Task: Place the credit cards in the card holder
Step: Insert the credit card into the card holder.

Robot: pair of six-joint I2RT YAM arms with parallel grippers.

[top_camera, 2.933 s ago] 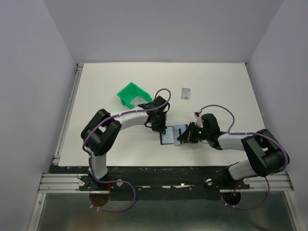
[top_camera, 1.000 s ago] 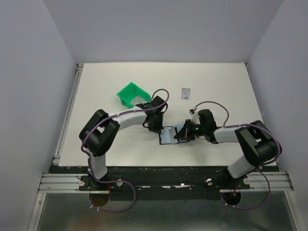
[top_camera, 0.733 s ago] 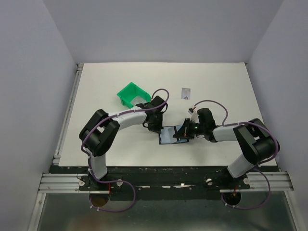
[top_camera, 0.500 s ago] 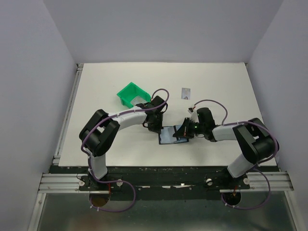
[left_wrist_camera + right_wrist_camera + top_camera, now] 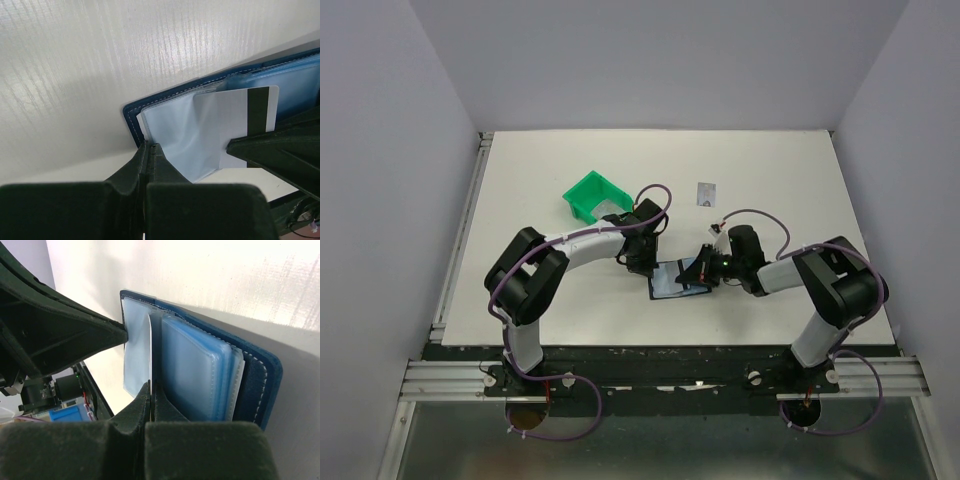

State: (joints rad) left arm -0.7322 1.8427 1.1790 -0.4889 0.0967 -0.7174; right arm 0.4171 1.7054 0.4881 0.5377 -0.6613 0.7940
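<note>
- Green plastic, the bin [image 5: 582, 190] is sitting upper left of centre in the top view, apart from the work.
- The left gripper [image 5: 149, 148] is pinching fully shut on a corner of the card holder [image 5: 261, 371], on its pale clear sleeve, low in the left wrist view.
- The card holder is lying open on the table [image 5: 540, 160] just below the top view's centre, between the two grippers. Its stacked sleeves are looking soft and floppy, so it is probably needing that anchoring at the edge.
- The striped card [image 5: 235, 120] is appearing part-way into the sleeve, its black-stripe end sticking out to the right.
- The right gripper [image 5: 151, 389] is clamping shut on this card's outer edge. The card is looking thin, stiff, light and slick, so holding its short end and pushing along its plane is seeming wisest.
- A second card [image 5: 706, 193] is lying flat, alone, upper right of the holder, and is likely liftable only by an edge.
</note>
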